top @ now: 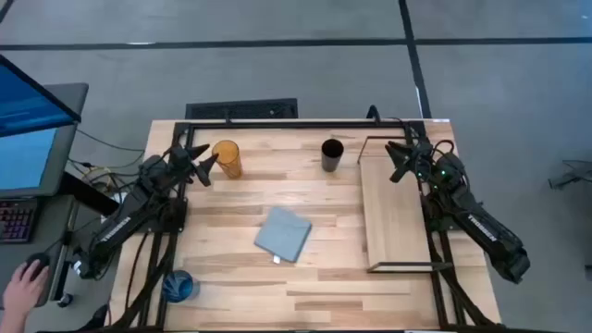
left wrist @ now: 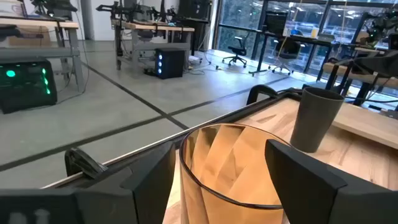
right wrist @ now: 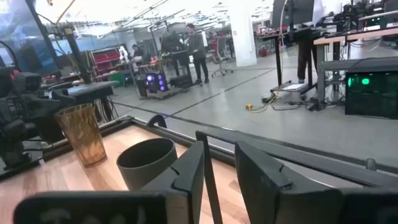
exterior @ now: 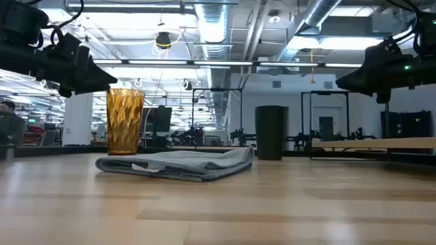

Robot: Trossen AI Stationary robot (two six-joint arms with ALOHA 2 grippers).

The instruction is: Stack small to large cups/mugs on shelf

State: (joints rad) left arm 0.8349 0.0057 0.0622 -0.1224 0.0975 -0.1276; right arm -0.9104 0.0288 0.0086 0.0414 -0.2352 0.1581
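Note:
The amber tumbler [top: 227, 159] stands upright on its base at the table's far left; it also shows in the low view [exterior: 125, 121]. My left gripper [top: 207, 166] is open at its left side. In the left wrist view its fingers [left wrist: 149, 180] stand on either side of the tumbler's rim [left wrist: 230, 134], and no contact shows. The black cup [top: 332, 154] stands upright at the far middle. The blue cup [top: 178, 287] stands at the near left corner. The shelf [top: 396, 213] lies on the right. My right gripper [top: 400, 165] hovers over the shelf's far end, open by a narrow gap [right wrist: 219, 149], and is empty.
A grey-blue folded cloth [top: 283, 234] lies flat at the table's middle, between the cups and the near edge. A black metal frame [top: 277, 123] runs along the table's far edge. A person's hand [top: 23, 277] rests on a mouse beyond the table's left side.

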